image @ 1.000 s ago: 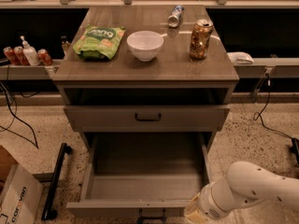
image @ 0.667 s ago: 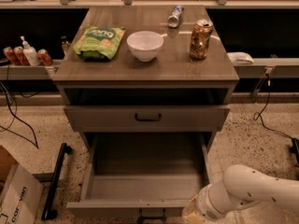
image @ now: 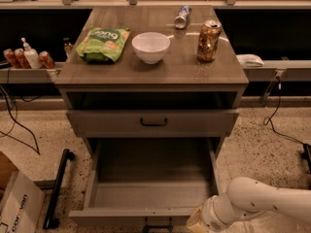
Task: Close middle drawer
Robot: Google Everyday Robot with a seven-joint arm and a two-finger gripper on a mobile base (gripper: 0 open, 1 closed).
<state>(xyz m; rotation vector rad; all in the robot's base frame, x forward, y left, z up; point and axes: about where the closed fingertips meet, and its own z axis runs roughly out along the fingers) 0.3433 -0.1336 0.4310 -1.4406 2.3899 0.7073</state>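
Note:
The middle drawer (image: 150, 193) is pulled far out of the grey-brown cabinet and its long shallow box is empty. Its flat front (image: 131, 216) is near the bottom edge of the view, with the dark pull handle (image: 156, 225) just showing. My white arm (image: 262, 203) comes in from the lower right. My gripper (image: 197, 224) is at the bottom edge, next to the right end of the drawer's front and mostly in view. The upper drawer (image: 153, 122) sits above it, slightly out.
On the cabinet top (image: 121, 67) lie a green snack bag (image: 102, 43), a white bowl (image: 151, 46), a can (image: 208, 41) and a lying can (image: 182, 16). A cardboard box (image: 14, 203) and a black bar (image: 57, 188) are on the floor to the left. Cables run on both sides.
My arm has shifted a little down and to the left beside the drawer's front right corner. The drawer stands as far out as before.

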